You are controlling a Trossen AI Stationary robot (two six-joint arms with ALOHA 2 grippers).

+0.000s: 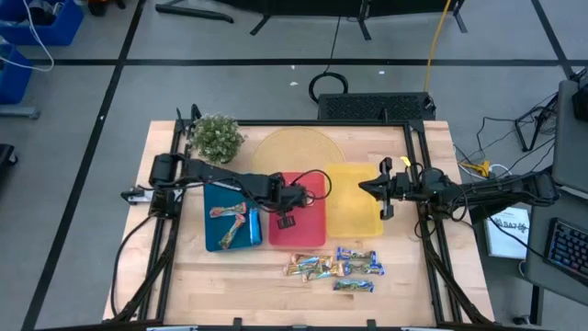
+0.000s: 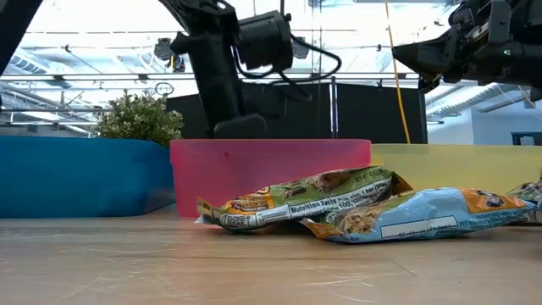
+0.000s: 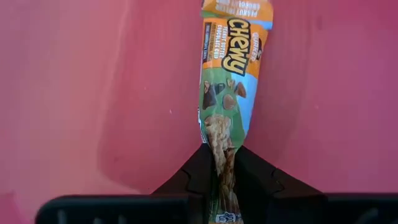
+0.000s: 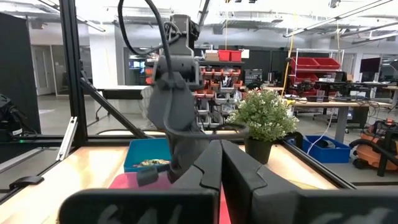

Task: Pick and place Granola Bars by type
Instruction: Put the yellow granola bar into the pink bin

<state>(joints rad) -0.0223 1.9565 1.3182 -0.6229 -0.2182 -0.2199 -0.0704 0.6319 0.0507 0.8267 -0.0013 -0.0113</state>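
I see one granola bar [image 3: 227, 93] with an orange-and-green wrapper pinched at its end between the fingers of my left gripper [image 3: 225, 180], hanging over the floor of the red tray [image 1: 308, 230]. From above, that gripper [image 1: 287, 219] sits over the red tray's edge nearest the blue tray, with the left arm reaching in from nine o'clock across the blue tray [image 1: 216, 241].

Inside the blue tray lie a few bars [image 1: 234, 219] already, reddish-green ones, near its middle. The loose pile of bars [image 1: 333, 268] rests on the bare wood at about six o'clock from the red tray, well apart from both grippers; in the low view two of them overlap, a green one [image 2: 296, 202] with orange ends lying partly on a blue-white one [image 2: 406, 216], just in front of the red tray's wall [image 2: 271, 165].

The yellow tray [image 1: 354, 216] stands beside the red one toward three o'clock. My right gripper [image 1: 378, 188] hovers over the yellow tray's far right part, its fingers pressed together on nothing, the arm coming in from three o'clock.

A small potted plant [image 1: 217, 138] stands at the table's eleven o'clock corner, beyond the blue tray. A round yellowish mat [image 1: 294, 152] lies at twelve o'clock behind the red and yellow trays. Nothing lies between the held bar and the tray floor beneath it.
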